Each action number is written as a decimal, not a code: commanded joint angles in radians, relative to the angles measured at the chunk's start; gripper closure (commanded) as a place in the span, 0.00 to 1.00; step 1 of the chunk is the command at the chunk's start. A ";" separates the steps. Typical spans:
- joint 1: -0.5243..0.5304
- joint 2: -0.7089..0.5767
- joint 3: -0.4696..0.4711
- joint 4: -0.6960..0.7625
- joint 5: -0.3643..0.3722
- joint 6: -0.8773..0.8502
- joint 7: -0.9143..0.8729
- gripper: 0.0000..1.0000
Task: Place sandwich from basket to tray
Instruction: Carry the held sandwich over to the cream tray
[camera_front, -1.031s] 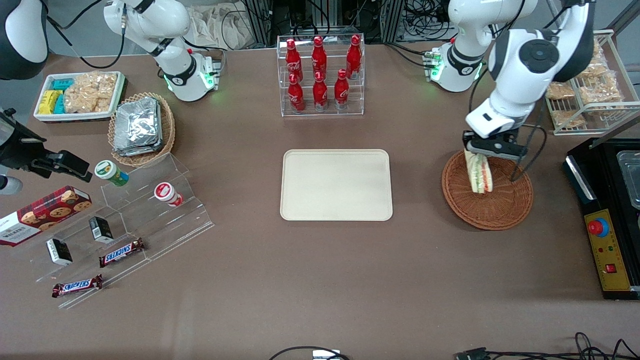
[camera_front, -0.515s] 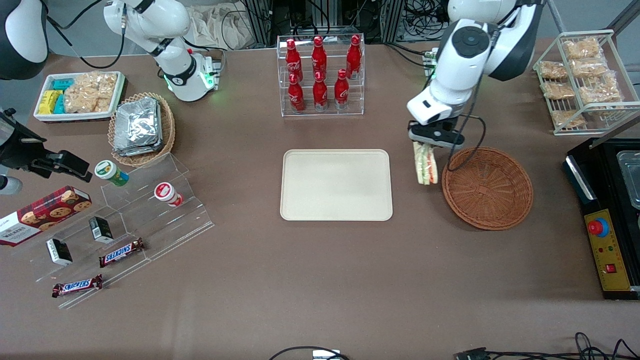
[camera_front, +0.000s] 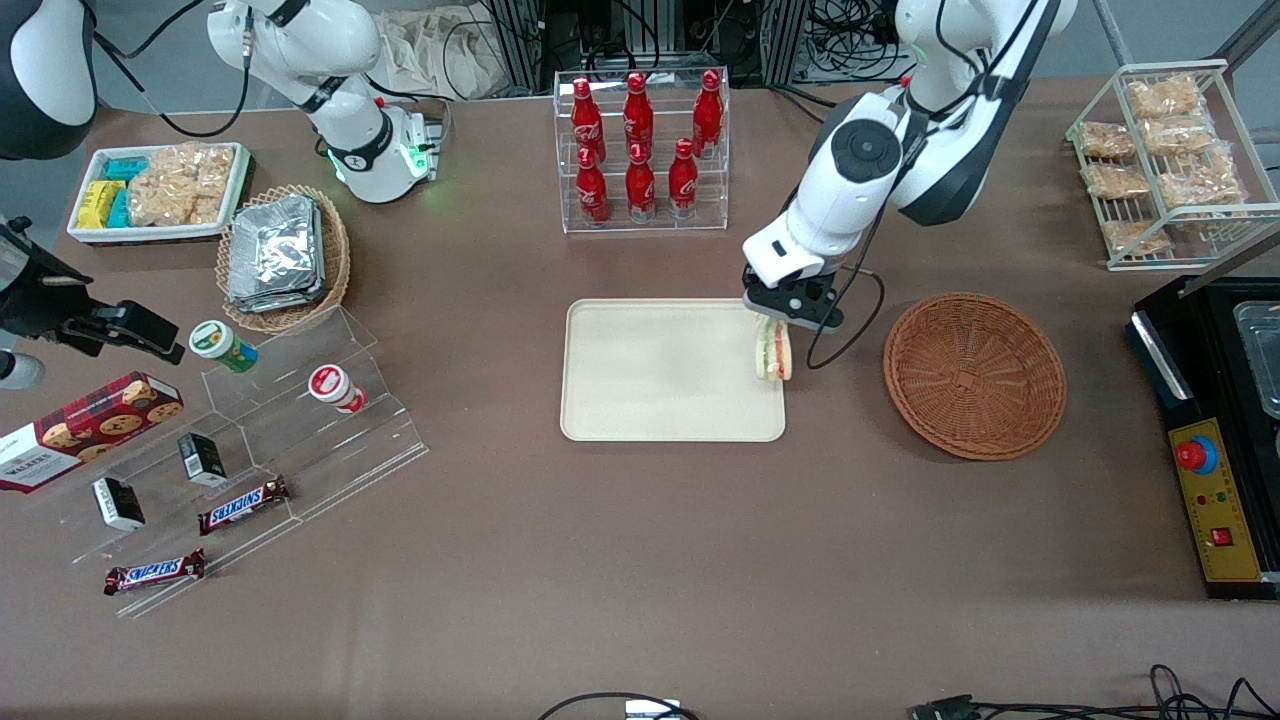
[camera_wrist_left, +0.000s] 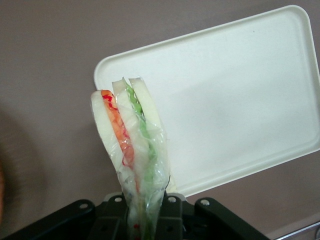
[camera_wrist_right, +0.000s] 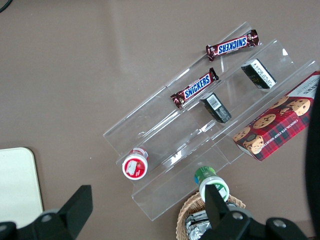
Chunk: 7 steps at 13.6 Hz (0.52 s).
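White tray of snack packets (camera_front: 158, 192), toward the parked arm's end of the brown desk (camera_front: 620, 560). Beside it, a lighter wicker basket with silver foil packets (camera_front: 284, 257). Nearer the front camera, a clear acrylic stepped stand (camera_front: 262, 445) carrying two small cups, two dark boxes and Snickers bars (camera_front: 243, 504); a red cookie box (camera_front: 88, 428) lies just beside it.

Clear rack of red cola bottles (camera_front: 640, 150), mid-desk, farther from the front camera than the flat rectangular cream-beige plastic tray (camera_front: 660, 375), which lies flat on the desk.

Left arm's black two-finger hand (camera_front: 790, 305), above the tray's edge on the working arm's side, clamped on the top of the small triangular wrapped sandwich (camera_front: 772, 350). Sandwich hangs upright, point upward, over that tray edge; in the wrist view the sandwich (camera_wrist_left: 131, 145) shows white bread with red and green filling under clear wrap, the tray (camera_wrist_left: 240, 100) below it.

Round shallow reddish-brown wicker basket (camera_front: 975, 375), near the tray, toward the working arm's end.

Wire rack of bagged snacks (camera_front: 1165, 160), farther from the camera than the basket.
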 joint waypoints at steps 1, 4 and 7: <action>-0.033 0.084 -0.003 0.026 0.012 0.059 -0.025 0.90; -0.033 0.166 -0.003 0.029 0.047 0.105 -0.027 0.90; -0.033 0.226 -0.002 0.030 0.093 0.136 -0.039 0.90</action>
